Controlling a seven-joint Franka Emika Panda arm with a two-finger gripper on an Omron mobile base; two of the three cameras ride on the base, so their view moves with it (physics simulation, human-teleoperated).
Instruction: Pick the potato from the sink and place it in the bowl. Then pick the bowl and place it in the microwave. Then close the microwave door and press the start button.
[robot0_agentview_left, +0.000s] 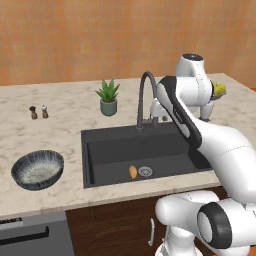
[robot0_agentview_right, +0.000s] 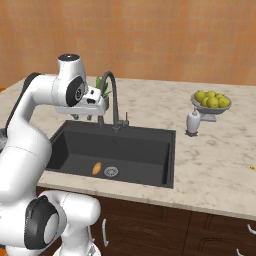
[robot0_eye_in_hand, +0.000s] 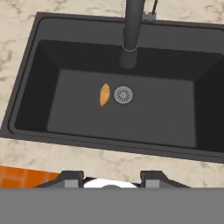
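The worktop (robot0_agentview_left: 60, 125) spreads pale and marbled around the sink (robot0_agentview_left: 100, 150), and the first step is in hand: I have not yet fetched the potato. My jaws (robot0_agentview_right: 86, 117) hang high on my side of the basin, short of its front edge, well clear of the sink floor. They hold nothing; from the hand view I see only the two tips set apart at the bottom edge, so I take them as partly open, though how wide I cannot tell.

The bowl (robot0_agentview_left: 38, 170) waits on the worktop at about nine o'clock from the sink in the left base view, well apart from it.

The potato (robot0_eye_in_hand: 104, 95) lies on the sink floor, just beside the drain (robot0_eye_in_hand: 123, 95) at its nine o'clock in the hand view, long axis running twelve to six.

Next, I judge, I must descend into the basin, centre over the potato, and straddle its narrow width before closing.
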